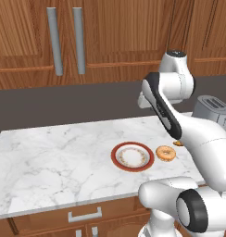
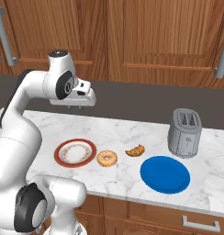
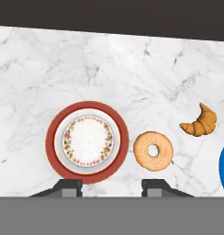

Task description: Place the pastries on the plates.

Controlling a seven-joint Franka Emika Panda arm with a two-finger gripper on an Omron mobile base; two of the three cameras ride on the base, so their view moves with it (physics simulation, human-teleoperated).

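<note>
The red-rimmed plate (image 2: 75,152) lies flat about midway between the front and back edges of the surface, its white centre ringed with small speckles and nothing on it. Just beside it, toward the blue plate, the ring doughnut (image 2: 107,158) lies flat, golden-brown with a pale hole, apart from both plates. The small curved orange-brown pastry (image 2: 135,150) lies a little farther back. The plain blue plate (image 2: 165,174) sits bare near the front edge.

bright, even light — sharp, shadowless
</note>
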